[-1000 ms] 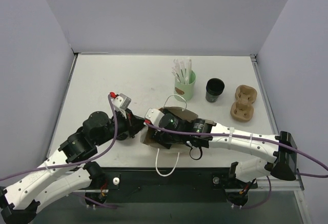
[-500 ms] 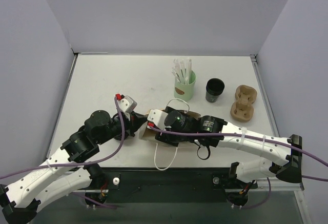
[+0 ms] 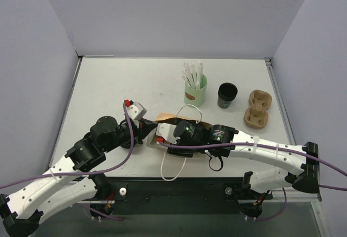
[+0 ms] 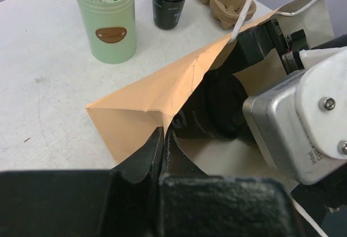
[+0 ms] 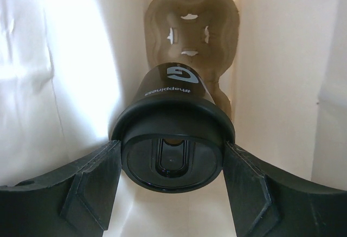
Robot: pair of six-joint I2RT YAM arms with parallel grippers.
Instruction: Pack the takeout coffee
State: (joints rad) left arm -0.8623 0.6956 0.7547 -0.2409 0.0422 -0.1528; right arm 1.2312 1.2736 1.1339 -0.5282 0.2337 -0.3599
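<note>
The takeout coffee [image 5: 172,139] is a black paper cup with a black lid. It is inside the brown paper bag [image 4: 157,96], its far end against a cardboard cup carrier [image 5: 190,20] at the bag's bottom. My right gripper [image 5: 172,161] reaches into the bag, and its fingers [image 5: 92,188] press the lid rim on both sides. My left gripper [image 4: 162,139] is shut on the bag's mouth edge and holds it open. In the top view, the right wrist [image 3: 184,134] covers the bag [image 3: 162,119] and hides the cup.
A mint-green cup with white straws [image 3: 195,90] stands behind the bag. A stack of black cups [image 3: 227,95] and a second cardboard carrier [image 3: 256,108] are at the back right. The bag's white handle [image 3: 173,169] loops toward the table's near edge.
My right gripper has gone deeper into the bag with the cup. The bag and my left gripper have shifted slightly right. The bag handle hangs in about the same place.
</note>
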